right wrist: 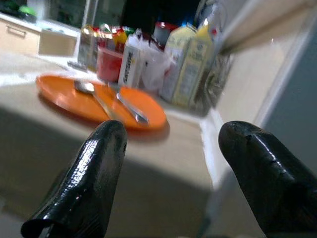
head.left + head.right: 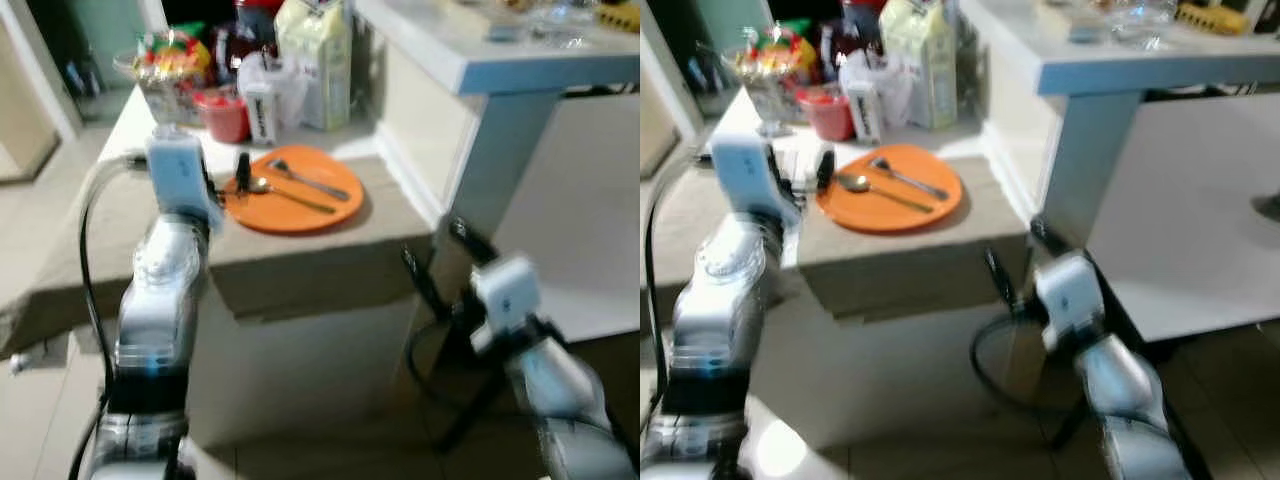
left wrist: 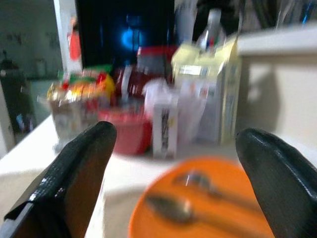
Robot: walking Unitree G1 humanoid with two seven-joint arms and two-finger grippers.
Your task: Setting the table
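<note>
Robot parked in front of the table, orange plate with cutlery already sitting on it.

The orange plate (image 2: 293, 190) lies near the front edge of the table (image 2: 300, 262), with a spoon (image 2: 285, 192) and a fork (image 2: 308, 178) resting side by side on top of it. Just behind the plate there's a cluster of stuff: a red cup (image 2: 224, 115), a small white carton (image 2: 259, 112) and a tall yellowish carton (image 2: 316, 60). The left gripper (image 3: 173, 163) is raised over the table just beside the plate's left rim, fingers spread wide with nothing between them. The right gripper (image 1: 171, 144) hangs lower, off the table's front right corner, also spread wide and holding nothing. Everything's a bit blurry.
</note>
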